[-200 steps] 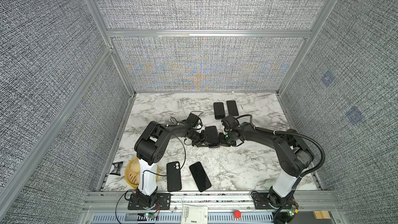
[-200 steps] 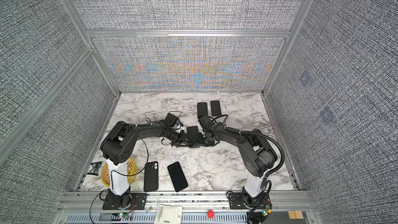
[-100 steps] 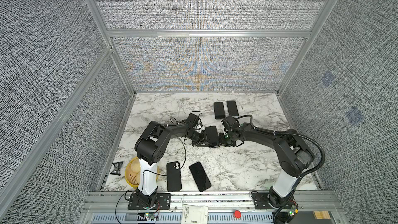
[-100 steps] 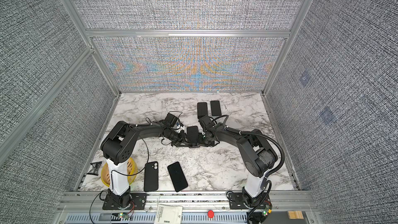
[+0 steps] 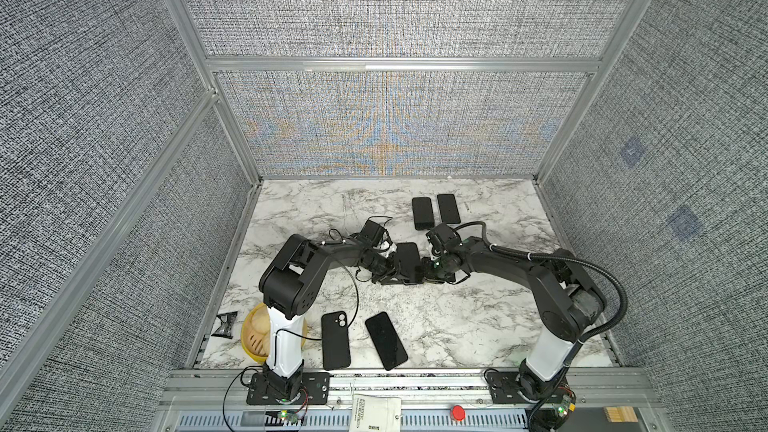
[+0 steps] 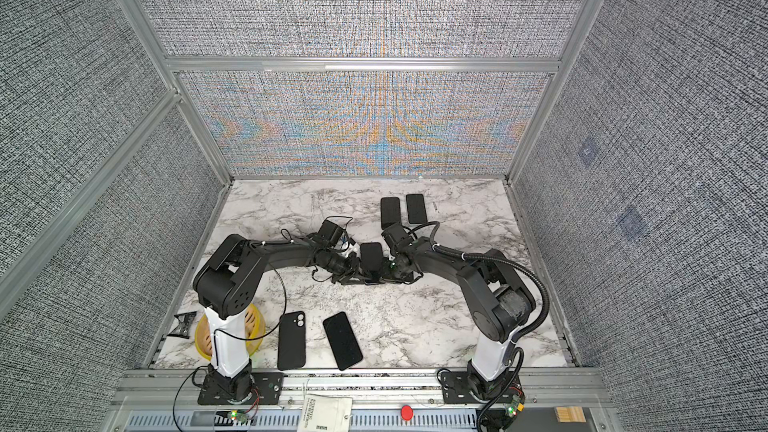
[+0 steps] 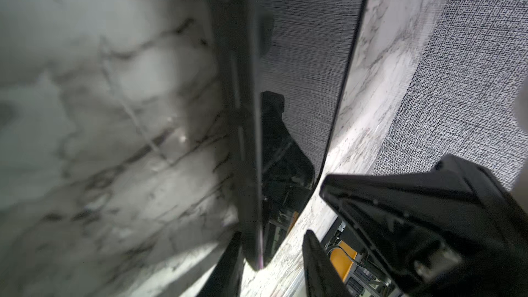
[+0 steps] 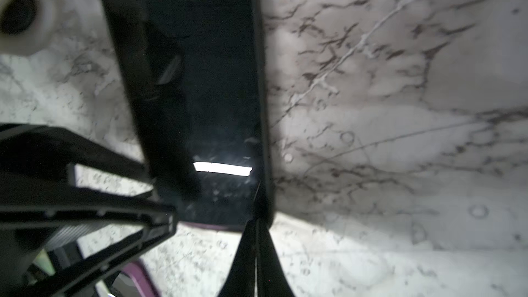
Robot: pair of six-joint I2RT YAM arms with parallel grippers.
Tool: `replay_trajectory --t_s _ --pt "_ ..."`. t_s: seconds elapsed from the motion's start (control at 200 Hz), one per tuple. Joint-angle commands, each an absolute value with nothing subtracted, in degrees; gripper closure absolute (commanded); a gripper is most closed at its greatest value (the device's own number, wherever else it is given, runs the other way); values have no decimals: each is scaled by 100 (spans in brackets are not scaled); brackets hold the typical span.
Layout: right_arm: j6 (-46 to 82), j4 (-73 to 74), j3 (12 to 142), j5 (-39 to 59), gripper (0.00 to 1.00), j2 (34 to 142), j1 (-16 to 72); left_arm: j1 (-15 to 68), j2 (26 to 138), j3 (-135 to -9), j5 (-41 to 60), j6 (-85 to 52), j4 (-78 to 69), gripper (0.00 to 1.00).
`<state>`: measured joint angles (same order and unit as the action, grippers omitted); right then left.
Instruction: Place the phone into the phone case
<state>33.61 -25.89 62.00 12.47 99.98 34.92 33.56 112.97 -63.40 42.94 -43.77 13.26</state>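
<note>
Phone: black glossy rectangular phone (image 5: 407,261), screen up, mid white marble table (image 5: 478,326), betw. both grippers.
L gripper (image 5: 390,278): jaws apart, at phone's near-left corner.
R gripper (image 8: 258,221): pinched closed, tips at phone's corner.

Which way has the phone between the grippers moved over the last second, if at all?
No. In both top views the phone keeps its place relative to the black slab behind it.

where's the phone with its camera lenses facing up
In both top views the phone lies front left on the marble table, just right of the left arm's white base, a tilted black phone on its other side.
</note>
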Motion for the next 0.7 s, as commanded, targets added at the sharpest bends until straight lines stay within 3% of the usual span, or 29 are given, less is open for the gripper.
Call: replay_trajectory --t_s 0.0,0.295,0.55,0.695 --pt "3036 -3047 6463 1186 86 9671 3507 3346 11091 -6491 3105 -4029 2602 55" --pt "2561 -2784 5913 444 65 9118 3211 3697 10926 -7865 1086 -4071 4411 28" --pt "2271 -2312 5023 790 32 8399 2626 4155 11997 -9683 361 -4578 5433 6" --pt "2169 -2173 4830 994 23 8201 2529 4336 12847 -10871 359 -4763 6035 3"
